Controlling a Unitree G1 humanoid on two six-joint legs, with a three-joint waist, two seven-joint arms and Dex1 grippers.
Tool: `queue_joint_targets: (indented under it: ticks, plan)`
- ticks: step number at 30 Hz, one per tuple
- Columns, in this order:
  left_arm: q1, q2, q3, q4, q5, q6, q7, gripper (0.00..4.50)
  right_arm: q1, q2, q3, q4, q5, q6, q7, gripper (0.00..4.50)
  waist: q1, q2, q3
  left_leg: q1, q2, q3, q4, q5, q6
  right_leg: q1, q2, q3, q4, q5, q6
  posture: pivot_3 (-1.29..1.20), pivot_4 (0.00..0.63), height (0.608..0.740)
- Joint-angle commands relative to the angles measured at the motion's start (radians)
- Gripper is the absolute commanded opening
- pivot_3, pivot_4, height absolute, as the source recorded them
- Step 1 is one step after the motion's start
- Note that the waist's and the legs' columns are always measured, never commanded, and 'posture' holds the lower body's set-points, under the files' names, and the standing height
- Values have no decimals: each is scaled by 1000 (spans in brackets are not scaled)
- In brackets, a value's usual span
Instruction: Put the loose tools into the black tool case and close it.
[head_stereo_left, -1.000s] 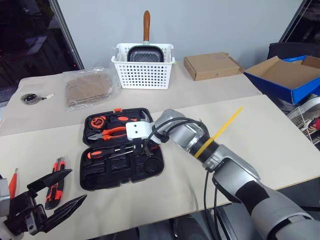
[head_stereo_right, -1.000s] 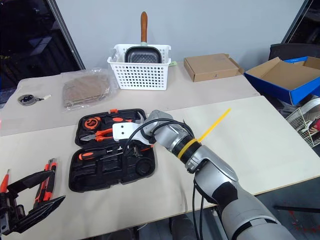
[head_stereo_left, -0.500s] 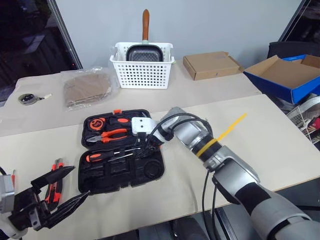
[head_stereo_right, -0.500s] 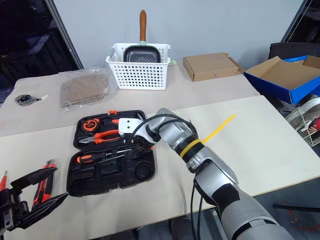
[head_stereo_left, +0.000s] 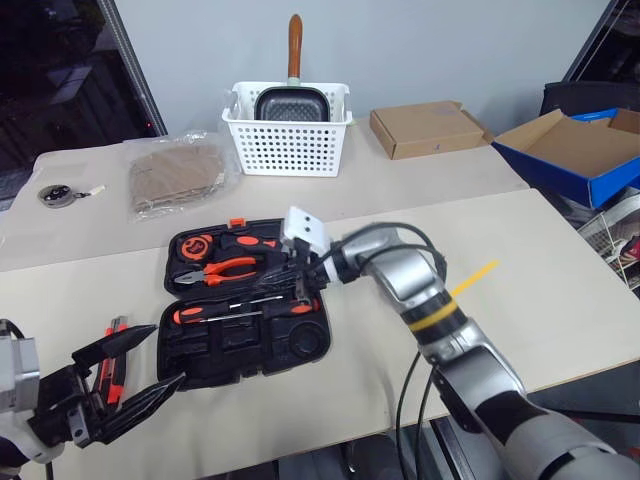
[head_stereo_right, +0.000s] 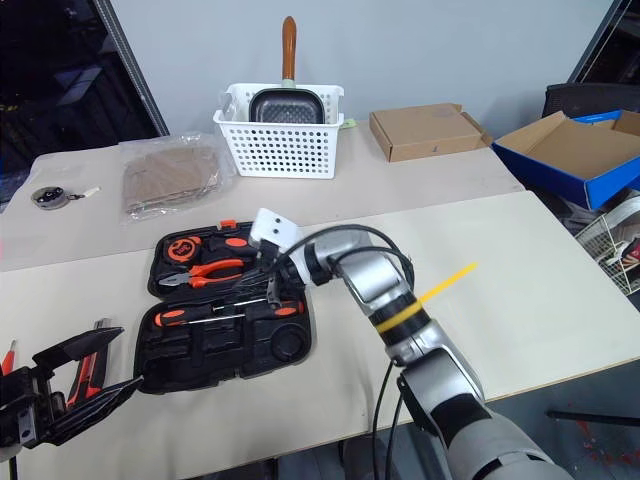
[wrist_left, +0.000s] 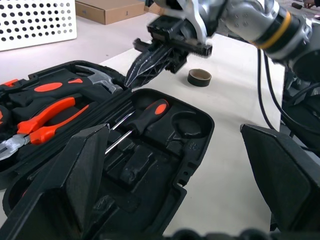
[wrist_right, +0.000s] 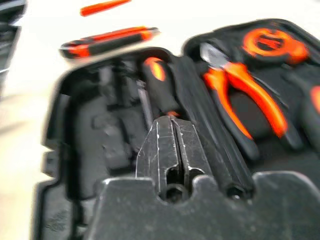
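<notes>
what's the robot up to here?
It's packing loose tools into the open black case. The right gripper is shut and empty, hovering over the case above a screwdriver lying in its slot. The left gripper is open near the utility knife on the table. A tape roll sits beside the case. Lid isn't closed yet.

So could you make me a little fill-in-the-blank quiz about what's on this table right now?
1. The black tool case lies ____ on the table.
2. The right end effector hangs over the case with its two fingers ____.
3. The utility knife lies on the table outside the case, near the robot's ____ end effector.
4. The dark pan with the wooden handle stands in the white ____.

Missing words: open; shut; left; basket
</notes>
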Motion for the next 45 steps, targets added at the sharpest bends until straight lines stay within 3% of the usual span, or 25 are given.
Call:
queue_joint_targets:
  ticks: [1,5,14,21,26,29,31,36,42,45]
  plan:
    - [14,-5,1,-3,11,-19,-15,4500,41,1,13,-57,-31,-64,-76,87,-3,0,0,0,0,0,0,0,0,0,0,0,0,0,0,0,150,740]
    - [24,-12,-2,14,32,-28,-27,4500,82,31,60,9,-85,-125,-152,87,-7,0,0,2,0,1,0,0,0,0,1,2,1,-2,3,0,150,740]
    - [34,-35,-7,-22,44,-23,6,4500,112,-45,277,166,-287,-352,-140,87,-8,-3,-4,12,0,1,0,0,0,9,2,2,1,-4,3,0,150,740]
    - [44,-75,-25,-78,40,-8,107,4500,116,-56,315,245,-400,-549,-218,87,-6,-5,-9,22,0,1,0,0,0,16,2,3,3,-8,-5,0,150,740]
    - [32,-122,6,-92,59,12,299,4500,163,18,79,119,-107,-568,-182,87,-5,-10,-10,23,0,1,0,0,0,18,2,4,3,-9,-5,0,150,740]
    - [3,-119,45,-94,123,121,567,4500,162,-6,-76,-74,130,-405,-112,87,-1,-11,-4,19,0,0,0,0,0,15,2,4,3,-8,-4,0,150,740]
    - [7,-84,63,-105,124,235,686,4500,175,-47,-106,-173,212,-333,-58,724,4,-7,-1,10,0,-1,0,1,0,7,2,4,3,-3,4,0,150,740]
    - [-56,44,114,-32,-91,490,825,4500,232,-233,-184,-383,396,-178,83,2430,22,-5,0,5,0,-6,0,-1,2,5,1,-2,2,-7,2,0,150,740]
    - [-111,150,119,54,-108,635,861,4500,279,-370,-254,-437,461,-159,149,4443,24,-4,2,5,-1,-5,-1,-4,0,6,0,-2,0,-8,3,0,150,740]
    - [-135,186,133,139,-66,660,859,4500,290,-409,-274,-460,476,-154,156,4443,22,-3,2,5,-1,-5,-1,-4,0,6,0,-1,0,-8,3,0,150,740]
